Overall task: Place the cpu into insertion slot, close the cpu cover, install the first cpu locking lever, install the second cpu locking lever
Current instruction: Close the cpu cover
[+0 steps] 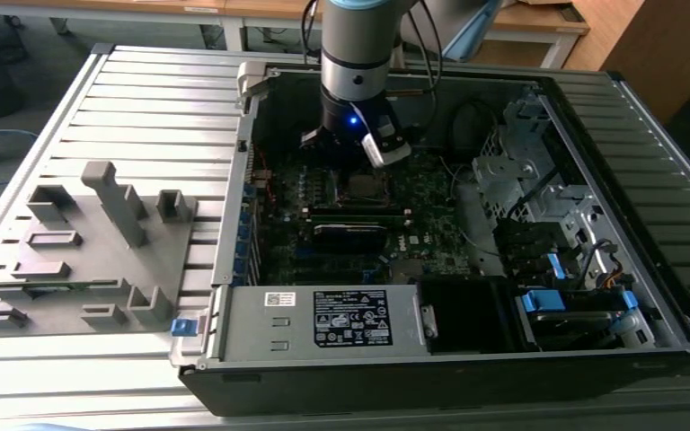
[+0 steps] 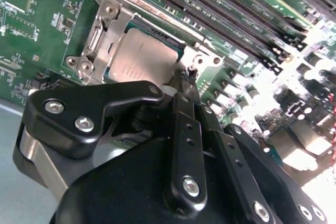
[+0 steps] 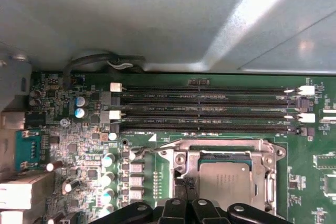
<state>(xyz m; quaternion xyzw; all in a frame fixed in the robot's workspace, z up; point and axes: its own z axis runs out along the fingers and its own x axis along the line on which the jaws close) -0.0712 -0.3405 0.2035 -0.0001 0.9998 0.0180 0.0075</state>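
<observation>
Cpu (image 2: 143, 59) sitting flat in insertion slot (image 1: 365, 185), cpu cover (image 2: 102, 38) lying over its edges. Gripper (image 2: 186, 75) tips pinching together beside socket corner, apparently gripping nothing. Chip looking light, stiff, delicate underneath; opposite edges seeming safest hold.

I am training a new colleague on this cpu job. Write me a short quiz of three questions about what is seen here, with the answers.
1. True or false: the cover stands upright, away from the cpu.
2. In the first wrist view, the gripper is nearest to: A) the memory slots; B) the socket; C) the power supply.
3. In the exterior view, on which side of the case does the grey fixture lie?

Key:
1. False: it lies flat around the cpu.
2. B.
3. The exterior view's left.
</observation>
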